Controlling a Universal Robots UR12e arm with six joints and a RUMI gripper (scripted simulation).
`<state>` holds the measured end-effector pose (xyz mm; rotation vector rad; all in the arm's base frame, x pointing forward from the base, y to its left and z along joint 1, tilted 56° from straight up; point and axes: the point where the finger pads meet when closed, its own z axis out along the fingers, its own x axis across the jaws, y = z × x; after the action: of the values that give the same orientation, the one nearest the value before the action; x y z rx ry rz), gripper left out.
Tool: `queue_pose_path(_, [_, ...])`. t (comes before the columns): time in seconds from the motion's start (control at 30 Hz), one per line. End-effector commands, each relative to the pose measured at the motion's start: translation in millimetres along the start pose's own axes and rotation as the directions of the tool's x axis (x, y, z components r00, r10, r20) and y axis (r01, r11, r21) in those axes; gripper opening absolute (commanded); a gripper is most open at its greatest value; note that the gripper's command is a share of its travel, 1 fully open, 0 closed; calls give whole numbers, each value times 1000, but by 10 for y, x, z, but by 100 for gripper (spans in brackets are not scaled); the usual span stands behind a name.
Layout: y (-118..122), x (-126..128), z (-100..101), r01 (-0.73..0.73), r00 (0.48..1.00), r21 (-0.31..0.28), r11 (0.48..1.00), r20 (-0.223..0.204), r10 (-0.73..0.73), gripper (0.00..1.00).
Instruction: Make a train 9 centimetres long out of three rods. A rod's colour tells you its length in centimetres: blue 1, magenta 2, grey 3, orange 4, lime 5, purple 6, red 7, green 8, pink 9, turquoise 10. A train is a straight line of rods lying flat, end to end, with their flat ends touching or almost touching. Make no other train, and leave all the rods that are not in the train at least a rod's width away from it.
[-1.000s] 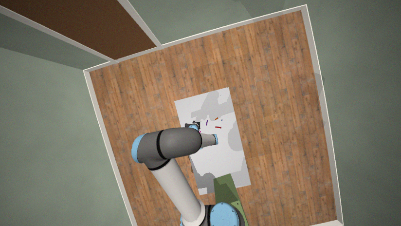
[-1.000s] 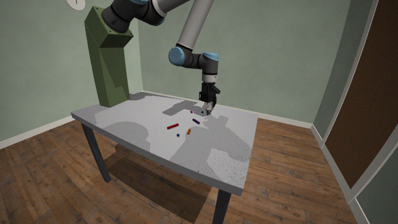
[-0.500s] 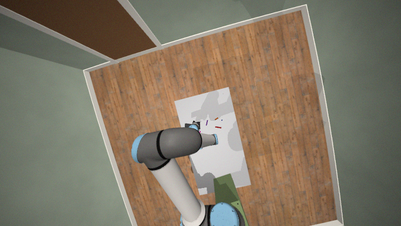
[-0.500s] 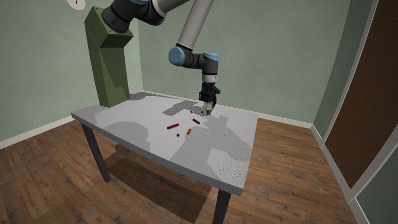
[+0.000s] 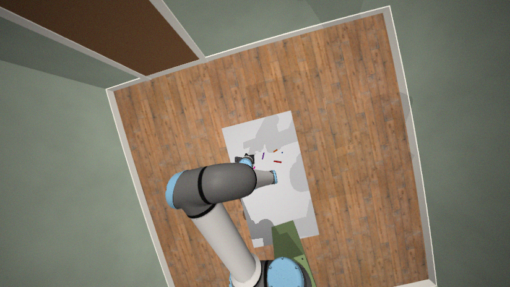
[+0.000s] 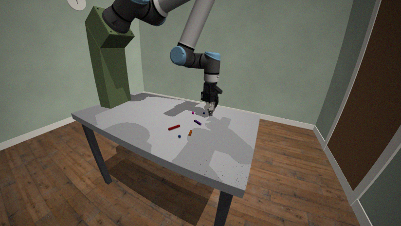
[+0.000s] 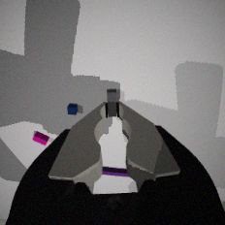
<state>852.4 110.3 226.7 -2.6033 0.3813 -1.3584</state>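
Looking down from the top view, a grey and blue robot arm [image 5: 213, 185] reaches over a pale grey table [image 5: 285, 213] on a wooden floor. Its wrist hides the gripper. Beside the wrist lie a purple rod [image 5: 262, 155], an orange rod [image 5: 275, 150], a red rod [image 5: 277, 161] and a tiny blue rod [image 5: 282, 152], all apart from one another. A sliver of magenta rod [image 5: 254, 166] shows at the wrist's edge

From the exterior view, the arm points straight down with the gripper [image 6: 210, 112] at the table's far side, its tips at or just above the surface. A second blue rod [image 6: 203, 113] and the magenta rod sit just beside it. The purple, red and orange rods lie nearer the table's middle

Through the wrist view, the jaws are nearly closed, pinching a small grey rod [image 7: 112, 95] at their tips. To the left lie the blue and magenta rods; the purple one shows beneath the fingers
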Motion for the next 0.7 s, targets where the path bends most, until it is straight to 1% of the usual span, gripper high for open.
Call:
queue_pose_path(0.0, [13,-9,-281,0,1000,-1,1000,0,0,0])
queue_pose_path(0.17, [13,-11,-609,0,1000,-1,1000,0,0,0])
queue_pose_path(0.23, [13,-11,-609,0,1000,-1,1000,0,0,0])
queue_pose_path(0.4, [12,-12,-862,0,1000,-1,1000,0,0,0])
queue_pose_path(0.5, [12,-12,-937,0,1000,-1,1000,0,0,0])
queue_pose_path(0.67, [12,-12,-958,0,1000,-1,1000,0,0,0])
